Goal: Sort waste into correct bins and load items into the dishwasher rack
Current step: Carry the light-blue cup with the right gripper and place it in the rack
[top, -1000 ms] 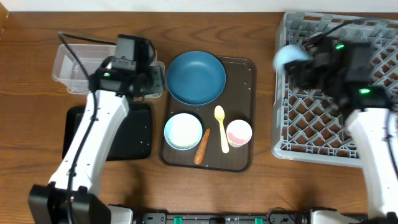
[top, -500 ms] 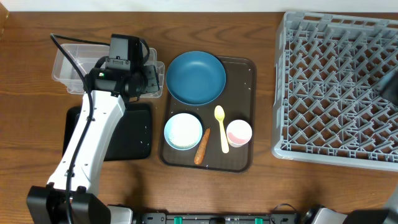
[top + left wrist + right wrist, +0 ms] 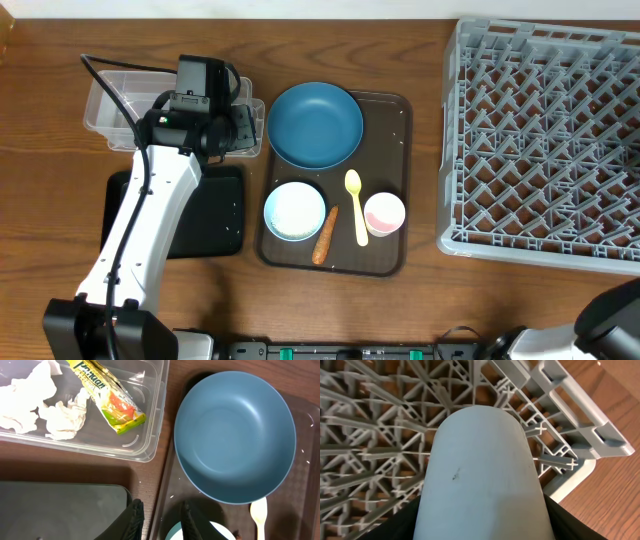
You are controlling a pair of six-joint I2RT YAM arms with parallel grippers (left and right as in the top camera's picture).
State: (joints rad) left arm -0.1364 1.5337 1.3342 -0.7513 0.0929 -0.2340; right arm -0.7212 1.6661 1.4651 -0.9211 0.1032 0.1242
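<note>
From above, the brown tray holds the blue plate, white bowl, carrot, spoon and pink cup, so most of the job is left. The grey rack, right of the brown tray, has nothing in it that I can see. The black tray sits left of the brown tray. The left arm reaches over the clear tub, up and left of the brown tray. A second ago the right arm was over the rack with a cup; now it is almost gone from this view. The left wrist view shows the tissue and wrapper lying in the clear tub, so that part is done. The left pincer hangs by the brown tray's left edge, a bit open and holding nothing. The right wrist view shows the right pincer closed around the light-blue cup, above a corner of the rack
</note>
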